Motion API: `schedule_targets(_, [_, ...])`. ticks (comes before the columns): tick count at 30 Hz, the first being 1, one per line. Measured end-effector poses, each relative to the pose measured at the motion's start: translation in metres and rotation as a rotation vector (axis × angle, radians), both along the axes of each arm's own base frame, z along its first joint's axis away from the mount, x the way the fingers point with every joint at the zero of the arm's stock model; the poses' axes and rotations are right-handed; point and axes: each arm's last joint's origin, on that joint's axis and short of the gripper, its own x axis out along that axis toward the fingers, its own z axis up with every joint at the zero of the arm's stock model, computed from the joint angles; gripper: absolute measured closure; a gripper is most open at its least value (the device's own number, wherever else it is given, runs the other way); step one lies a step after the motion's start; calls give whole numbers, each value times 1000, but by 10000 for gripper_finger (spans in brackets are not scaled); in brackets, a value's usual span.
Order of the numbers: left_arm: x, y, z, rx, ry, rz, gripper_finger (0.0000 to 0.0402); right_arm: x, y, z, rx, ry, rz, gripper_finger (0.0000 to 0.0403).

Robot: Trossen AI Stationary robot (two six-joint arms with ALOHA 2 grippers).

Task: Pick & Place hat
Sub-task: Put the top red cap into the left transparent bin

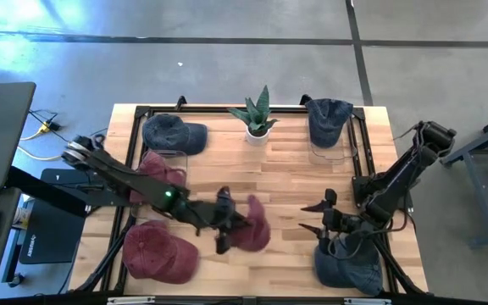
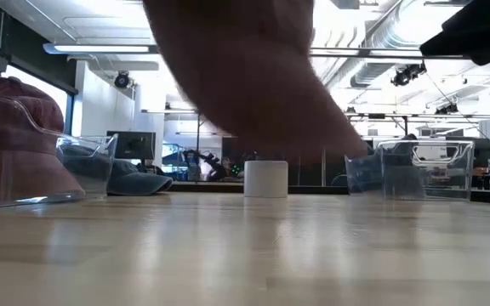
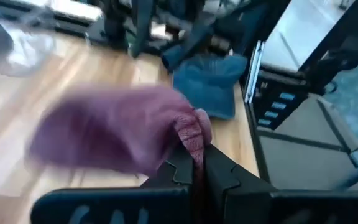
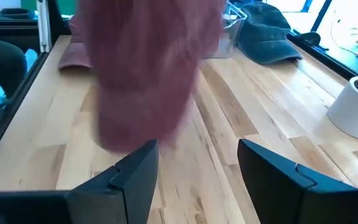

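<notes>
Hanging from the clenched left gripper (image 1: 220,222), the maroon hat (image 1: 252,227) lies leftward of the right gripper (image 1: 318,217), whose jaws gape.

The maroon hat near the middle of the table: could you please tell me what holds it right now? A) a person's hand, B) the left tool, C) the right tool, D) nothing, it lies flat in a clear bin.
B: the left tool is shut on the maroon hat, its fingers pinching the fabric, while the right tool stands open and empty beside it.
</notes>
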Motion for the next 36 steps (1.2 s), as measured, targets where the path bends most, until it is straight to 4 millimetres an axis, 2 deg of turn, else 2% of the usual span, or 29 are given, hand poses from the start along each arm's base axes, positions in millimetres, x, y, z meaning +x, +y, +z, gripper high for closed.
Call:
schedule_targets(5, [-30, 20, 27, 32, 7, 104, 401, 3, -2, -1, 20, 22, 13, 187])
schedule_targets(16, [-118, 71, 62, 113, 90, 428, 401, 4, -3, -1, 22, 24, 12, 187])
schedule_targets(22, [-166, 95, 90, 64, 118, 505, 401, 4, -3, 0, 16, 14, -2, 187])
schedule_targets(25, [-186, 104, 102, 42, 198, 564, 401, 4, -3, 0, 15, 8, -8, 187])
schedule_targets(29, [-204, 112, 107, 13, 352, 673, 401, 4, -3, 0, 17, 6, -8, 187])
schedule_targets(36, [-191, 105, 100, -61, 429, 662, 401, 4, -3, 0, 20, 9, -4, 187])
